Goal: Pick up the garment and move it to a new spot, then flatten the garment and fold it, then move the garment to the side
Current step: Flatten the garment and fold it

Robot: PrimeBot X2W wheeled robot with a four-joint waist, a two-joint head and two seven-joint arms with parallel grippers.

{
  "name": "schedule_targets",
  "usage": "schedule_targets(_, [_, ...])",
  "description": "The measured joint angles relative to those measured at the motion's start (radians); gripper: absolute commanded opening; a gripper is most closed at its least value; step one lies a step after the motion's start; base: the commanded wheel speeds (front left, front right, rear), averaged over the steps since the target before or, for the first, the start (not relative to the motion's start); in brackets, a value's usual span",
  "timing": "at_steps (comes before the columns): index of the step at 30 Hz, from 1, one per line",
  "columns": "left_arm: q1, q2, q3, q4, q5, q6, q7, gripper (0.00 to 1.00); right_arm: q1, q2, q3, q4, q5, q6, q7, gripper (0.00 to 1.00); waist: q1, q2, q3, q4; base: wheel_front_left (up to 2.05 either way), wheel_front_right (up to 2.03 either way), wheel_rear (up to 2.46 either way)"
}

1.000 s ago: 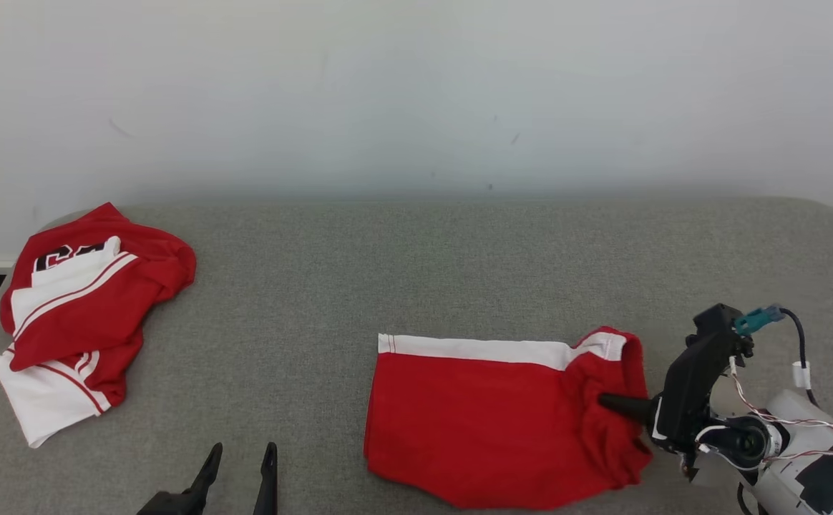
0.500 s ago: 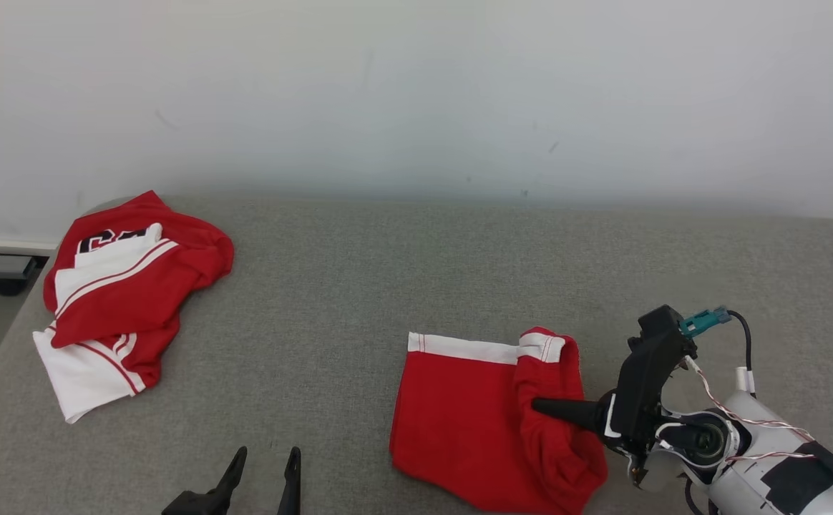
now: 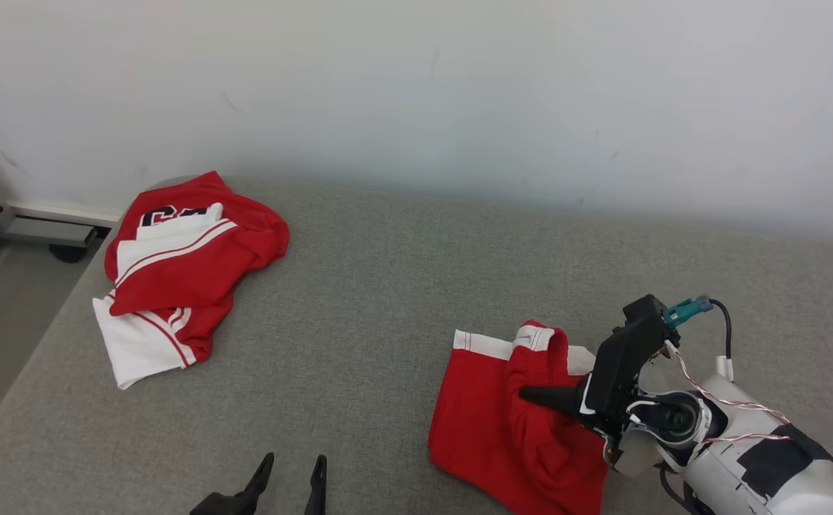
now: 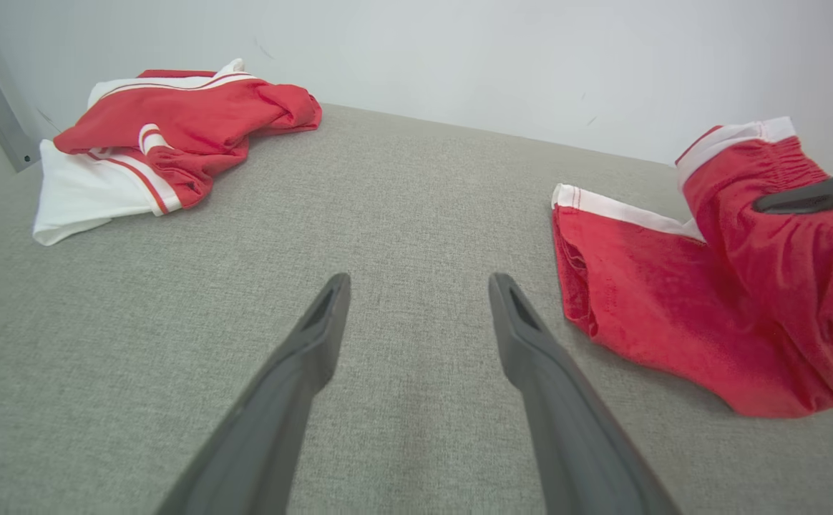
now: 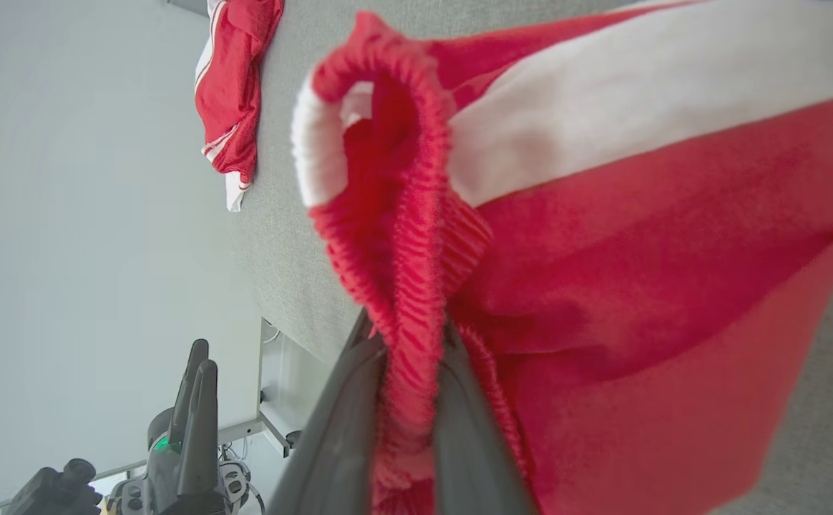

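Observation:
Red shorts with a white side stripe [image 3: 488,422] lie on the grey cushion at the lower right of the head view. Their right part is lifted and folded over leftward. My right gripper [image 3: 531,394] is shut on the ribbed red waistband [image 5: 406,286], which bunches between its fingers [image 5: 345,429]. From the left wrist view the shorts [image 4: 645,315] show at the right, with the right finger [image 4: 810,197] lying across the raised fold. My left gripper [image 3: 289,473] stands open at the bottom edge, its fingers [image 4: 524,336] spread over bare cushion left of the shorts.
A second red and white garment [image 3: 177,265] lies crumpled at the cushion's far left corner, also seen as a heap [image 4: 166,129]. The grey cushion [image 3: 388,286] ends at a white wall behind. A metal frame and floor [image 3: 37,222] lie beyond the left edge.
The right gripper has carried the waistband end leftward over the shorts, so the fold now covers more of them. The head camera has swung, shifting the whole scene rightward.

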Motion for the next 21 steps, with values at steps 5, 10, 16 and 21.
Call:
schedule_targets(5, [-0.001,-0.007,-0.015,0.001,0.000,0.000,0.000,1.00,-0.019,0.007,-0.004,0.035,-0.001,-0.031,-0.002,0.00,0.0000,0.0000,0.004,0.033,0.00,0.00,0.00])
schedule_targets(10, [-0.005,-0.010,-0.019,0.002,0.000,0.000,0.000,1.00,-0.035,0.010,-0.006,0.072,-0.003,-0.046,-0.011,0.00,0.0000,0.0000,0.011,0.058,0.00,0.00,0.00])
schedule_targets(16, [-0.006,-0.012,-0.010,0.010,-0.001,0.000,0.000,1.00,-0.052,0.025,0.011,0.125,-0.032,-0.056,-0.018,0.07,0.0000,0.0000,0.022,0.090,0.00,0.00,0.00])
schedule_targets(21, [-0.003,-0.010,0.010,0.013,-0.003,0.000,-0.006,1.00,-0.075,0.046,0.024,0.146,-0.039,-0.056,-0.018,1.00,0.0000,0.0000,0.021,0.087,0.00,0.00,0.00])
